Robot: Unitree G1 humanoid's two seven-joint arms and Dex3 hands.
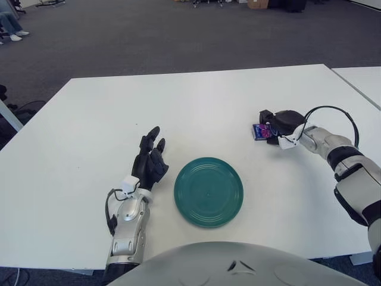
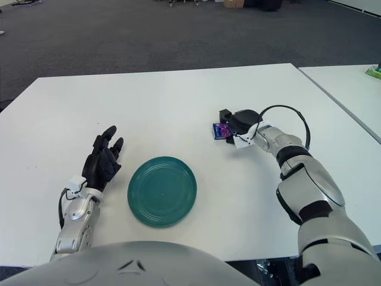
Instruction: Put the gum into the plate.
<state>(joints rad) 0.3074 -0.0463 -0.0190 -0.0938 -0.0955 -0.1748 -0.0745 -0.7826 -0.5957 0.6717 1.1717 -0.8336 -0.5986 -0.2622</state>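
A white desk (image 1: pixel 196 101) fills most of the view. A second white desk (image 1: pixel 360 80) stands just beside its right edge, separated by a narrow gap. Grey carpeted floor (image 1: pixel 149 36) lies beyond both.

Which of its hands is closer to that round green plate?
The left hand, fingers spread, lies just left of the round green plate. The right hand is farther off, beyond the plate to the right, closed on the small blue and purple gum pack.
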